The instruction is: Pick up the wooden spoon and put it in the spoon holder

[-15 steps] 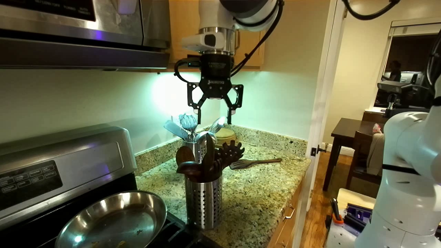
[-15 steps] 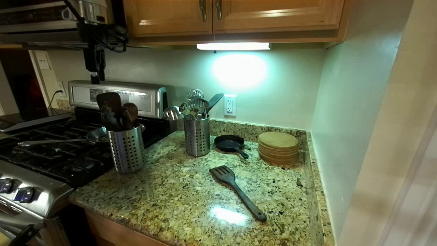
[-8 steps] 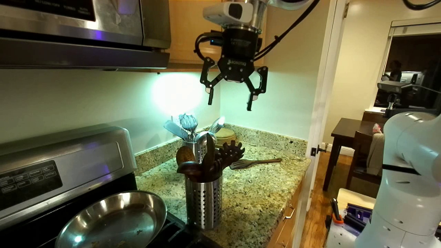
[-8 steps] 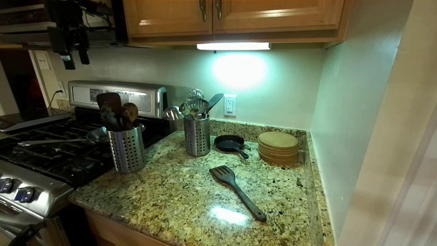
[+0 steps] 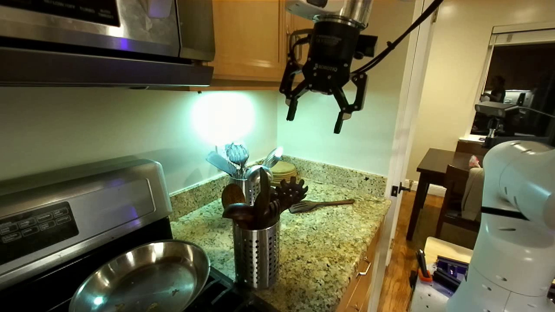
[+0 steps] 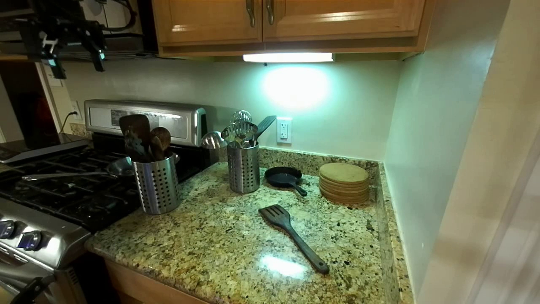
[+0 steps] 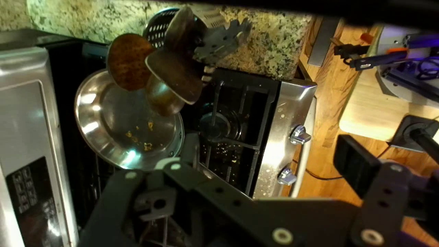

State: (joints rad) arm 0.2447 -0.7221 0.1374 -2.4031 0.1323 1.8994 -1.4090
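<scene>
A steel canister [image 5: 256, 255] with round holes stands upright at the counter's edge by the stove. It also shows in an exterior view [image 6: 156, 185] and the wrist view [image 7: 159, 29]. Dark wooden utensils stand in it, among them a brown spoon [image 5: 233, 196]. A second steel canister [image 6: 244, 169] with metal utensils stands farther back. I cannot tell which canister is the holder. A dark slotted wooden turner [image 6: 291, 230] lies flat on the counter. No long, slender spoon shows lying loose. My gripper [image 5: 314, 121] is open and empty, high above the canisters.
A steel frying pan [image 7: 127, 113] sits on the stove [image 7: 236, 137]. A small black skillet [image 6: 283, 176] and a stack of round boards [image 6: 344, 183] stand near the back wall. The microwave [image 5: 104, 65] and wooden cabinets [image 5: 247, 43] hang above, close to my gripper's height.
My gripper has moved up and away from the back wall, and has tilted and turned. It stays open and empty. The canisters, the turner and the pans have not moved.
</scene>
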